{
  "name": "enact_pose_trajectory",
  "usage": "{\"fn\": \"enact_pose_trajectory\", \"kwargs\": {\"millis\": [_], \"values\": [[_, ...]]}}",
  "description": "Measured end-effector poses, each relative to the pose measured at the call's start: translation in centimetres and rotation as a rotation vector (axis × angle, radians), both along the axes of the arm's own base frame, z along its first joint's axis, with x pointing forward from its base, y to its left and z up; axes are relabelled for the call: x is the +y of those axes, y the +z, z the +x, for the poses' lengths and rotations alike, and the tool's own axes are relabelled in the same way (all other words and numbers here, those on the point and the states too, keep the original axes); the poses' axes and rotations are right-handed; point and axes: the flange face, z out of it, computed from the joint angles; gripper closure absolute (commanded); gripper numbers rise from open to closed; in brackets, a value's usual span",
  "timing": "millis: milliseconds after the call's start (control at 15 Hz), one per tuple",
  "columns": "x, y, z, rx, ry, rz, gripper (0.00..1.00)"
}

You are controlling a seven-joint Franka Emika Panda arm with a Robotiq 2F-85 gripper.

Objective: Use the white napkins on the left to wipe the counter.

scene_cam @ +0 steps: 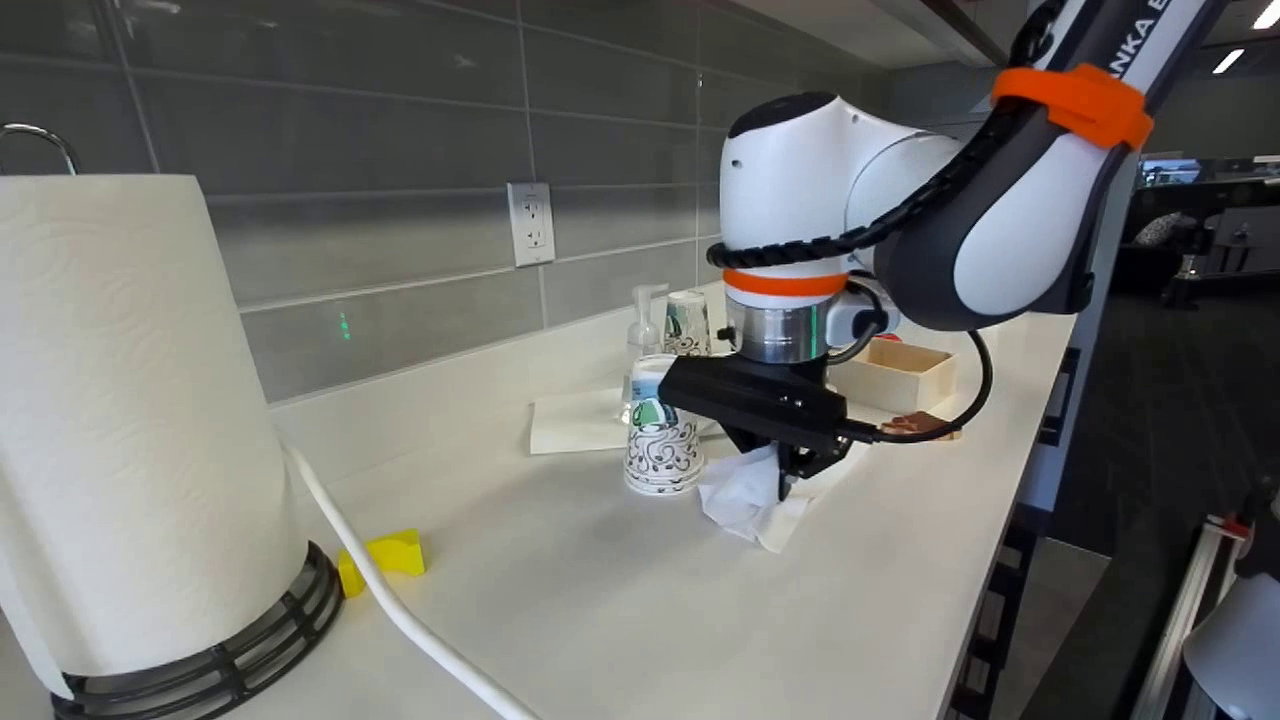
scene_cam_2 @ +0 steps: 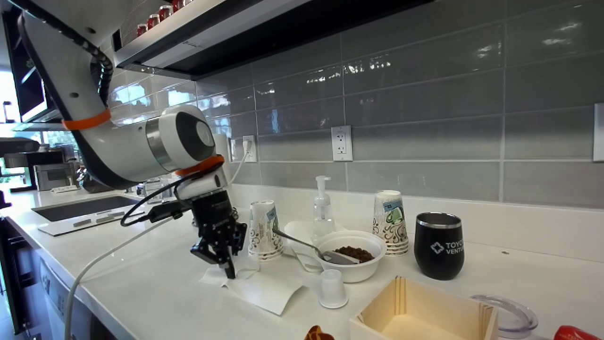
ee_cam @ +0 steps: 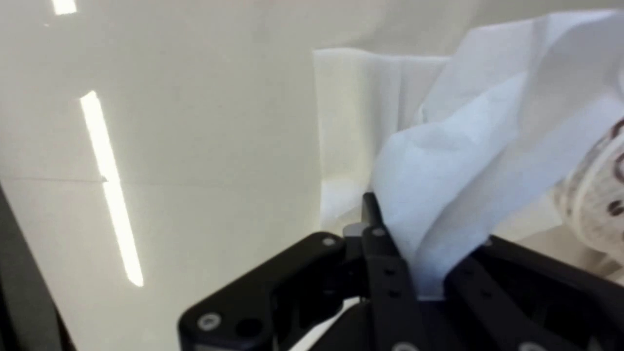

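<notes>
A crumpled bunch of white napkins [scene_cam: 742,495] rests on the off-white counter [scene_cam: 620,620], close to a stack of patterned cups. My gripper [scene_cam: 785,482] points down with its fingertips low by the counter, shut on the napkins. In the wrist view, the napkins [ee_cam: 453,161] rise from between the fingers and fan out to the right, hiding the right fingertip. Only the left finger [ee_cam: 371,207] shows its tip. Beneath the bunch a flatter white sheet [scene_cam_2: 266,290] lies on the counter, one corner curling up; whether it is pinched too, I cannot tell.
Patterned cups [scene_cam_2: 265,231] stand right beside the gripper. Beyond are a white bowl [scene_cam_2: 363,271] with a utensil, a small white cup [scene_cam_2: 332,290], a wooden box [scene_cam_2: 424,307] and a black tumbler [scene_cam_2: 439,245]. A paper-towel roll [scene_cam: 120,420], yellow object [scene_cam: 395,555] and white cable [scene_cam: 400,610] also occupy the counter.
</notes>
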Motion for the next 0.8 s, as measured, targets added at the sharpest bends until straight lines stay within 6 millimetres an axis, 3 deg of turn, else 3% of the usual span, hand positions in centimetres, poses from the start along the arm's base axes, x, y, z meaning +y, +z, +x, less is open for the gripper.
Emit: {"fn": "enact_pose_trajectory", "kwargs": {"millis": [333, 800], "values": [[3.2, 0.0, 0.5, -0.114, 0.146, 0.211, 0.99], [6.2, -1.9, -0.5, -0.177, 0.361, 0.499, 0.99]]}}
